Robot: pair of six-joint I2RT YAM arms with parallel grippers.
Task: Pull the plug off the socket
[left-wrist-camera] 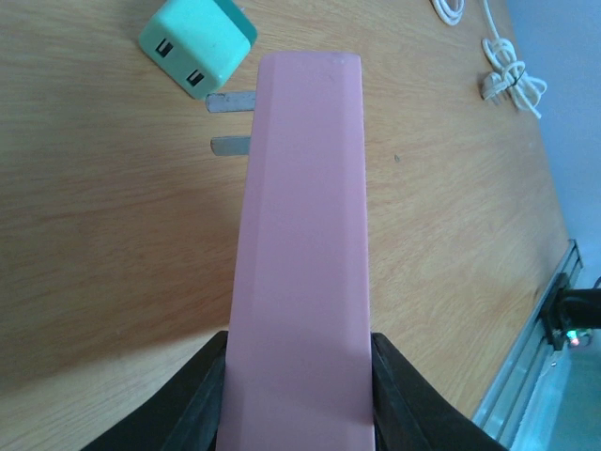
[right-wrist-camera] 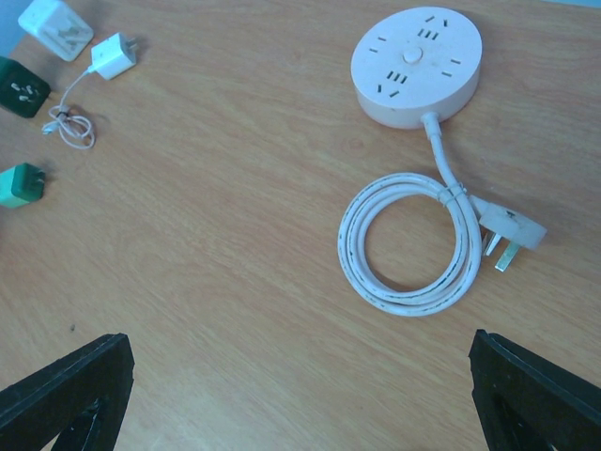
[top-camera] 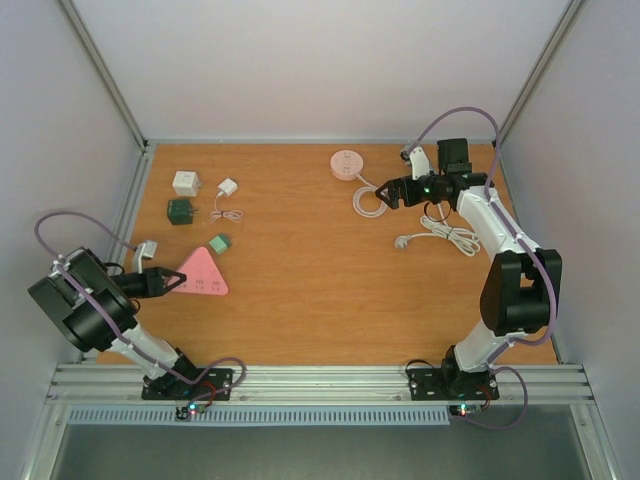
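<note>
The plug [top-camera: 220, 242], a mint-green cube, sits left of centre in the overhead view, just beside the top corner of the pink triangular socket [top-camera: 203, 275] on the tabletop [top-camera: 330, 300]. From my left wrist camera the socket fills the middle of the frame, with the plug at the upper left showing its two USB ports. Two grey prongs [left-wrist-camera: 230, 101] lie bare at the socket's left edge, just below the plug; I cannot tell whether their tips are seated in it. My left tool [top-camera: 170, 283] is clamped on the socket's near end, one dark finger [left-wrist-camera: 202, 409] pressed against each side. Above the plug, toward the upper left of the overhead frame, I see a dark green adapter [top-camera: 180, 211], a white cube adapter [top-camera: 185, 182] and a small white charger [top-camera: 227, 188] with its thin cord. My right tool [top-camera: 385, 193] hangs in the upper right with its jaws spread wide and nothing between them, over the coiled cable [right-wrist-camera: 404, 249] of a round white power strip [right-wrist-camera: 418, 61]. A bundled white cord [top-camera: 440, 235] lies just below that arm.
</note>
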